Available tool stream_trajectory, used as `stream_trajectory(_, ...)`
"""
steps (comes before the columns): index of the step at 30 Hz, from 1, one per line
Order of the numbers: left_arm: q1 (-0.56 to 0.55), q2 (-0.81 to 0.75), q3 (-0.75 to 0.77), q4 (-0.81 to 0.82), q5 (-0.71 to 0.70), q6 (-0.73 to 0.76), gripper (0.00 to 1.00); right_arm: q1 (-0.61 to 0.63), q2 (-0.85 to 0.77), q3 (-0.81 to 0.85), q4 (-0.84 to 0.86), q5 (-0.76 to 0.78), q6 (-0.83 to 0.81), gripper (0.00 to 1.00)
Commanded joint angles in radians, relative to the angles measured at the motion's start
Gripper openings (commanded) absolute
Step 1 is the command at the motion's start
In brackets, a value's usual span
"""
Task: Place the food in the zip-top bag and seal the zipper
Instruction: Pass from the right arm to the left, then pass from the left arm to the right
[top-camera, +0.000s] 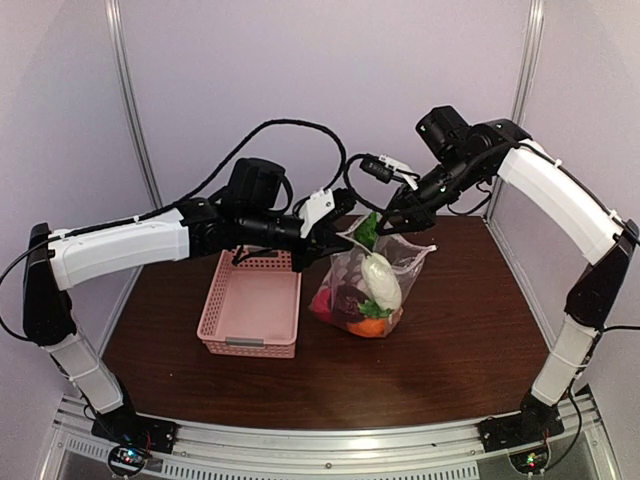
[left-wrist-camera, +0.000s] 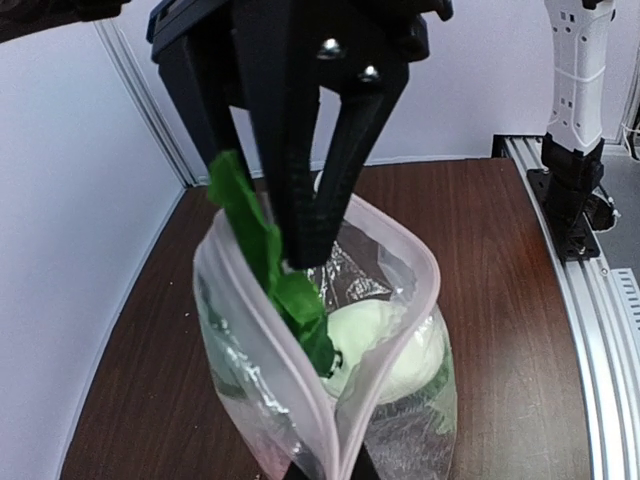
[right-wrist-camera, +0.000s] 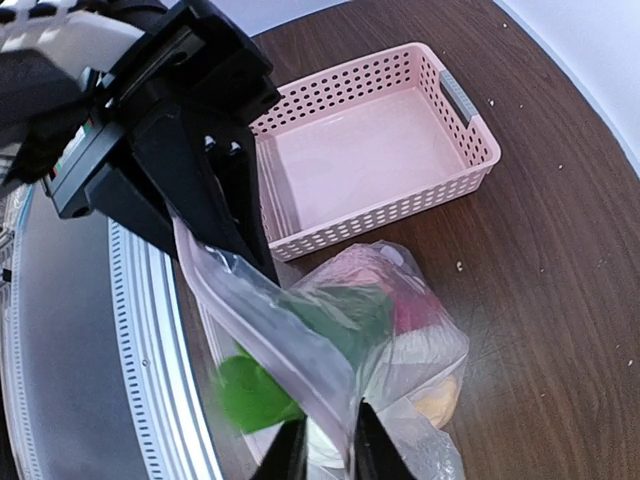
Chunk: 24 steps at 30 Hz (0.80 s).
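Our left pincer (top-camera: 328, 238) was clamped on the mouth of the zip-top bag (top-camera: 392, 262), and our right pincer was opening close by. The bag stood upright toward the middle of the tabletop's far edge, just beside the pink basket (top-camera: 250, 310). We judged the film limp and slippery and the food (top-camera: 372, 295) light, so the stiffer zipper (left-wrist-camera: 436, 285) was the place to hold, though the radish leaves (left-wrist-camera: 262, 240) poked through the gaping mouth.
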Motion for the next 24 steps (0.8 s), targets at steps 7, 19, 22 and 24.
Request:
stream_trajectory(7, 0.008, -0.001, -0.021, 0.06, -0.015, -0.014, 0.02, -0.358, -0.298, -0.431, 0.098, -0.192, -0.36, 0.44)
stream_trajectory(19, 0.035, 0.003, -0.028, 0.064, 0.05, -0.011, 0.03, -0.402, -0.333, -0.809, 0.485, -0.221, -0.399, 0.55)
stream_trajectory(22, 0.038, 0.004, -0.032, 0.063, 0.077, -0.009, 0.04, -0.404, -0.308, -0.829, 0.551, -0.307, -0.374, 0.56)
stream_trajectory(24, 0.04, 0.006, -0.033, 0.067, 0.085, -0.013, 0.04, -0.404, -0.3, -0.848, 0.59, -0.364, -0.383, 0.57)
